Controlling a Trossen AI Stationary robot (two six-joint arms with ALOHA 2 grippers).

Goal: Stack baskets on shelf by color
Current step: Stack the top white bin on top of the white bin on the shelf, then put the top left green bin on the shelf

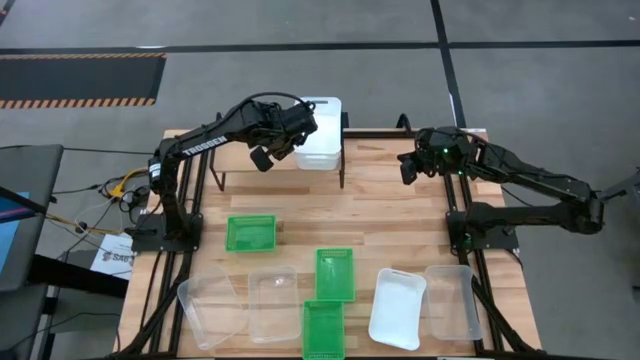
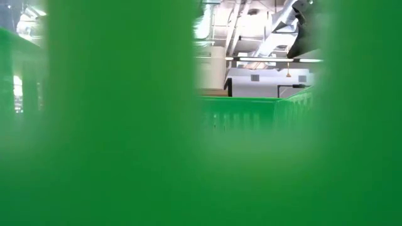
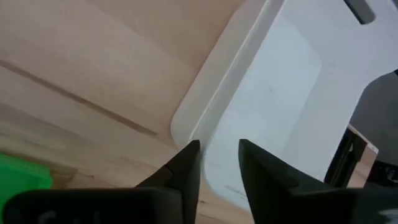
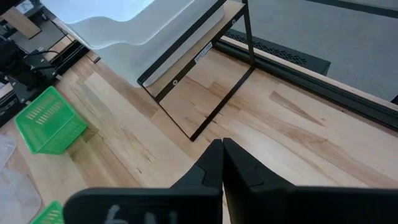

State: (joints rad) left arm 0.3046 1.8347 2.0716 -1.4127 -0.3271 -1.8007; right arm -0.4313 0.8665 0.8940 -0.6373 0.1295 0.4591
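White baskets (image 1: 320,132) stand nested on the shelf (image 1: 225,160) at the table's far edge; the right wrist view shows them (image 4: 118,22) on the shelf board (image 4: 205,37). My left gripper (image 1: 288,138) is open at the top basket's left long side. In its wrist view (image 3: 219,155), one finger is outside the rim (image 3: 186,118) and one over the inside. My right gripper (image 1: 408,168) is shut and hovers right of the shelf (image 4: 221,149). On the near table lie three green baskets (image 1: 250,232) (image 1: 334,272) (image 1: 323,328), three clear ones (image 1: 212,308) (image 1: 272,303) (image 1: 452,300) and a white one (image 1: 397,306). My left gripper comes slanting from above at the white basket's left long wall, one finger on either side of it. Whether a finger touches the wall, I cannot tell.
The shelf's thin black legs (image 4: 221,99) stand on the wooden tabletop (image 1: 390,215). A green basket (image 2: 94,125) right in front of the low camera blocks most of that view; another green one (image 2: 251,113) shows behind it. Bare wood lies between the shelf and the near baskets.
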